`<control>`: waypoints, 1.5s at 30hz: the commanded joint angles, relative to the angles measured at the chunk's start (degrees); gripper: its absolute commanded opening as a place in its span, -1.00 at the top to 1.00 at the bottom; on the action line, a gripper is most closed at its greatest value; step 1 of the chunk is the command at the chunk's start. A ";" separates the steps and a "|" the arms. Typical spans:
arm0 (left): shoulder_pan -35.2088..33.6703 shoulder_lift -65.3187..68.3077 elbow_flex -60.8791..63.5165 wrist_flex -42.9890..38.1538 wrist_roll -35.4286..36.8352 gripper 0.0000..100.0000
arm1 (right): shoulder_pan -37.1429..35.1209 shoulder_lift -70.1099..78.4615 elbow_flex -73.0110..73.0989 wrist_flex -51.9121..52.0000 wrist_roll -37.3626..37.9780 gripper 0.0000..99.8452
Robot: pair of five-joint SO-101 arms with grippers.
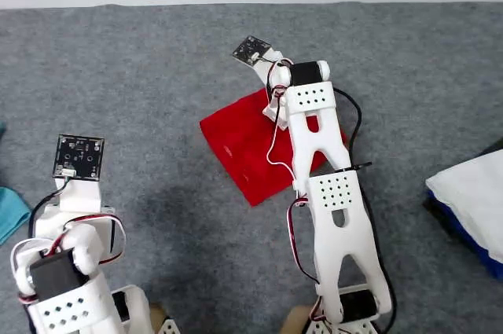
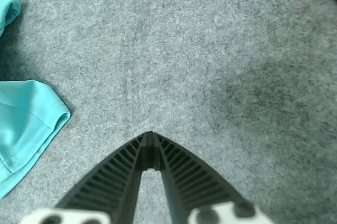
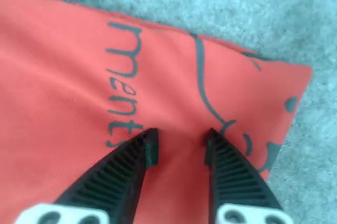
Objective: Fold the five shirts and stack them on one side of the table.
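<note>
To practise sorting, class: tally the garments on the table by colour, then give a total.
Red shirt: 1
Teal shirt: 1
White garment: 1
Blue garment, under the white one: 1
Total: 4

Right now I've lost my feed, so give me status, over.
Left gripper shut above grey table. Right gripper open, low over folded red shirt. Teal shirt lies apart, not blocking.

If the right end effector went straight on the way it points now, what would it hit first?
Most likely the folded red fabric shirt: the right end effector, open, points at its printed face, though the gap between them is unclear.
</note>
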 commanded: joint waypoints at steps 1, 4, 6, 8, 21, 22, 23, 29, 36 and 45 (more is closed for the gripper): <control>0.18 -0.35 -0.48 -0.35 -0.53 0.99 | 0.84 -2.07 -5.10 0.13 0.44 0.68; 0.18 -0.35 -0.48 -0.35 -0.53 0.99 | -1.27 -3.91 -7.74 4.18 0.44 0.68; 0.18 -0.35 -0.48 -0.35 -0.53 0.99 | -2.86 -5.93 -7.74 6.99 0.44 0.68; 0.26 -0.35 -0.48 -0.35 -0.53 0.99 | -4.00 -7.78 -7.56 8.84 0.26 0.69; 5.10 -0.62 -0.48 -0.35 -0.53 0.99 | -3.03 -26.33 13.45 9.10 -5.71 0.69; 5.10 -0.62 -0.48 -0.35 -0.53 0.99 | -2.59 -29.14 17.32 9.10 -6.86 0.69; 5.10 -0.70 -0.48 -0.35 -0.53 0.99 | -2.07 -32.04 21.10 9.01 -8.44 0.69; 5.01 -0.79 -0.75 -0.35 -0.62 0.99 | 0.13 -44.70 39.91 8.84 -20.84 0.76; -1.23 -0.79 -0.92 -0.97 -0.62 0.99 | 3.56 -47.08 45.89 8.84 -37.27 0.81; -13.19 -0.79 -1.10 -4.57 -0.70 0.99 | 3.74 -46.99 51.16 8.13 -56.09 0.57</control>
